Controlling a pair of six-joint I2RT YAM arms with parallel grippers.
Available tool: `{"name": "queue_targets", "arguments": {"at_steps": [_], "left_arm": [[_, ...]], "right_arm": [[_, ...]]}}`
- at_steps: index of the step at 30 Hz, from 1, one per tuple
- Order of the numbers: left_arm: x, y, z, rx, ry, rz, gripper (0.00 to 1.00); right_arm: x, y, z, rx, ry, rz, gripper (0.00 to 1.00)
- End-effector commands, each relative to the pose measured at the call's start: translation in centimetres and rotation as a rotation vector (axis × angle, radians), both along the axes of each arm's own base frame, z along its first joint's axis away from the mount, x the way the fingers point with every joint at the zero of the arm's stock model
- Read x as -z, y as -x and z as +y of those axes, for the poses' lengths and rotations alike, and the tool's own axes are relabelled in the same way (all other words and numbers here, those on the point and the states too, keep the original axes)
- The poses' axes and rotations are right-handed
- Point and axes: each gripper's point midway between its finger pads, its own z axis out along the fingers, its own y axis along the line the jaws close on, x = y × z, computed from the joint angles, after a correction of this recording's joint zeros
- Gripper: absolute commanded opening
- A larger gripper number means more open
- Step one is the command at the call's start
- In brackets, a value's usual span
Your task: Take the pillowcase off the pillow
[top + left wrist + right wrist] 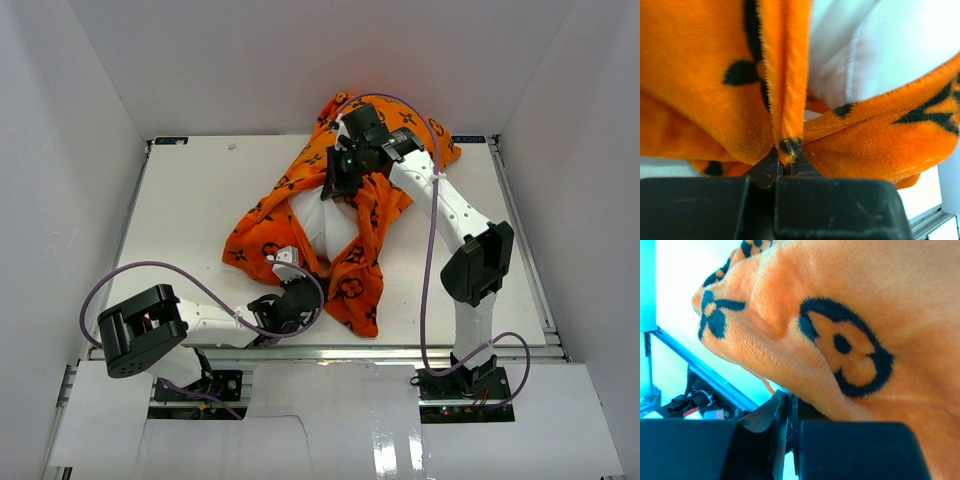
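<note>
Pinching a narrow fold of the pillowcase (700,75), the left tool (786,167) has its fingers pressed together on the orange plush right at their tips. Just beyond that fold, the white pillow (890,50) shows through the cover's open mouth. The right tool (788,407) is likewise pressed shut, with the pillowcase draped against and above its tips; whether any cloth is caught between them I cannot tell. Between the two tools the pillow lies partly bared, orange fabric bunched around it, partly lifted off the white table (190,200) beneath both tools.
</note>
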Motion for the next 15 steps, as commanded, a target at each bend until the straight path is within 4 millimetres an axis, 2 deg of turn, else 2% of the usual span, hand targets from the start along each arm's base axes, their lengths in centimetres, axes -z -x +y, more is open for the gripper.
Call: {"name": "queue_targets", "arguments": {"at_steps": [1,4,6,7,8,9,10,12,13,14,15], "left_arm": [[10.5,7.7,4.0,0.194,-0.307,0.309,0.0],[10.9,8.2,3.9,0.203,-0.302,0.326,0.0],[10.7,8.3,3.5,0.218,-0.305,0.313,0.0],[10.2,8.4,2.9,0.234,-0.301,0.295,0.0],[9.7,8.2,2.5,0.243,-0.297,0.278,0.0],[9.3,8.2,2.2,0.264,-0.308,0.255,0.0],[8.7,8.0,1.7,0.27,-0.298,0.24,0.0],[7.5,7.6,1.3,0.275,-0.284,0.209,0.0],[7.2,7.3,1.5,0.261,-0.285,0.198,0.0],[6.8,7.2,1.6,0.252,-0.281,0.193,0.0],[6.3,7.0,1.6,0.243,-0.266,0.185,0.0]], "right_arm": [[-21.6,-8.4,-0.8,0.133,-0.438,-0.636,0.08],[-22.3,-9.2,-2.0,0.156,-0.445,-0.649,0.08],[-22.2,-8.8,-2.2,0.147,-0.445,-0.64,0.08],[-19.9,-8.7,-2.0,0.137,-0.421,-0.594,0.08],[-19.0,-8.2,-1.5,0.11,-0.424,-0.582,0.08],[-18.9,-6.6,-1.1,0.05,-0.432,-0.585,0.08],[-14.8,-5.4,0.1,-0.005,-0.394,-0.519,0.08],[-13.4,-3.0,0.7,-0.113,-0.341,-0.567,0.08],[-10.9,-2.1,1.1,-0.134,-0.285,-0.543,0.1],[-10.0,-1.2,1.0,-0.16,-0.259,-0.54,0.14],[-10.2,0.0,0.2,-0.17,-0.239,-0.556,0.18]]}}
